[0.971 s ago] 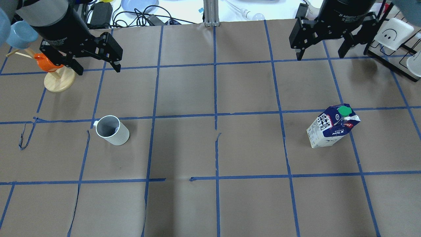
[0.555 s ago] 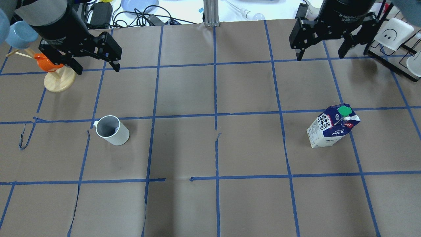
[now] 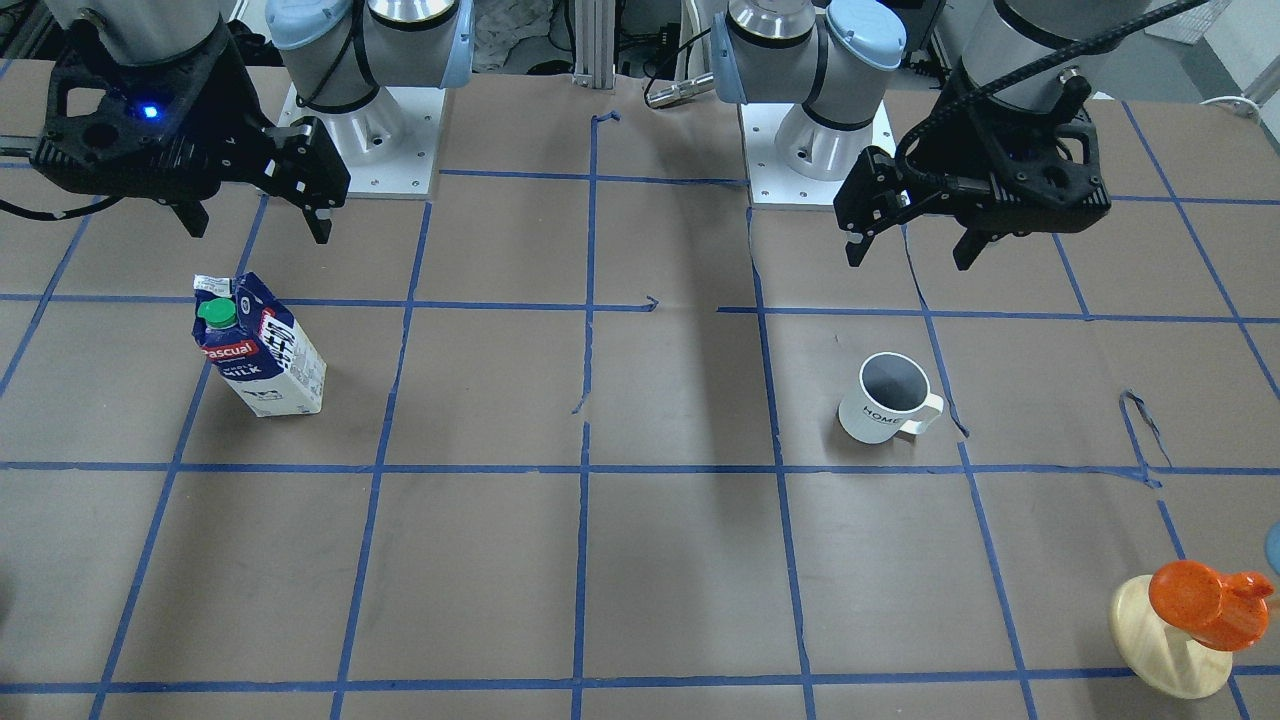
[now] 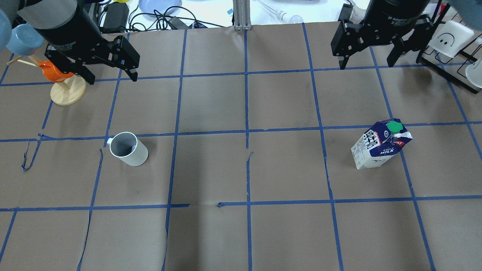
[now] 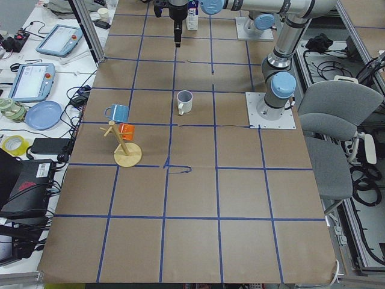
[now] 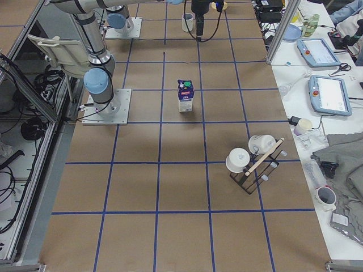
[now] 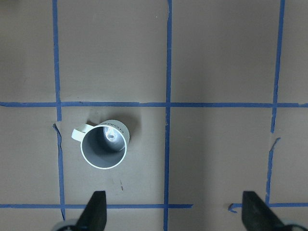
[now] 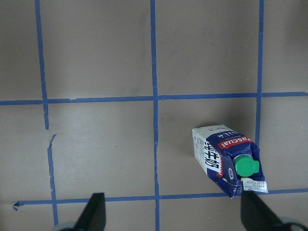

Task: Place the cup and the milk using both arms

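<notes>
White cup (image 4: 128, 149) upright, milk carton (image 4: 378, 148) upright, well apart

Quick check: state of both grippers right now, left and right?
Left gripper: open, holding nothing, clear of the cup.
Right gripper: open, holding nothing, clear of the milk.

Brown paper table (image 4: 278, 233), gridded with blue tape (image 4: 246, 105). In the overhead view a wooden stand (image 4: 68, 93) sits at 10 o'clock, carrying an orange cup (image 4: 52, 72) and a blue cup (image 4: 22, 39). At 2 o'clock a black rack (image 4: 452, 76) holds white cups (image 4: 452, 37), one with a smiley face. Beyond the far edge, at 11 o'clock, lie a blue plate (image 4: 160, 5) and cables (image 4: 150, 20).
</notes>
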Motion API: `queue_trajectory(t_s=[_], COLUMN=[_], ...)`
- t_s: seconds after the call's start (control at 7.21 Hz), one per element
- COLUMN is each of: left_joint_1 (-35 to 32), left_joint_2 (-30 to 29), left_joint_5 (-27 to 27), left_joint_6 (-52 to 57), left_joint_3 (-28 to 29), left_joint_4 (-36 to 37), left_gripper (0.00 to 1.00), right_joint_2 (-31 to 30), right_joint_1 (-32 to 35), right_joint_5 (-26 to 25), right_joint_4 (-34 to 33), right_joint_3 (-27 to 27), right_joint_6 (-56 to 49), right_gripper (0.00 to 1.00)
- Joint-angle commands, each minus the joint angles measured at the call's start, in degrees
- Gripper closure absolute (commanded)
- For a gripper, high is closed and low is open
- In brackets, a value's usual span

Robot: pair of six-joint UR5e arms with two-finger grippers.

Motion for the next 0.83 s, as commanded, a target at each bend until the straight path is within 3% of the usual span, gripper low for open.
queue_trajectory(t_s=[0.0,0.69], left_joint_1=[0.04,0.12], left_joint_2=[-0.21,-0.04], left_joint_5=[-0.09,0.00], left_joint_6=[0.01,-0.08], left_joint_3=[-0.08,-1.74], left_joint_4=[0.04,0.56], left_gripper=[0.00,0.00], right_joint_2=[0.01,0.01], right_joint_1=[0.00,0.00], right_joint_5=[0.00,-0.09], right_joint_4=[0.00,0.00], right_joint_3=[0.00,0.00], right_joint_6=[0.00,0.00], right_gripper=[0.00,0.00])
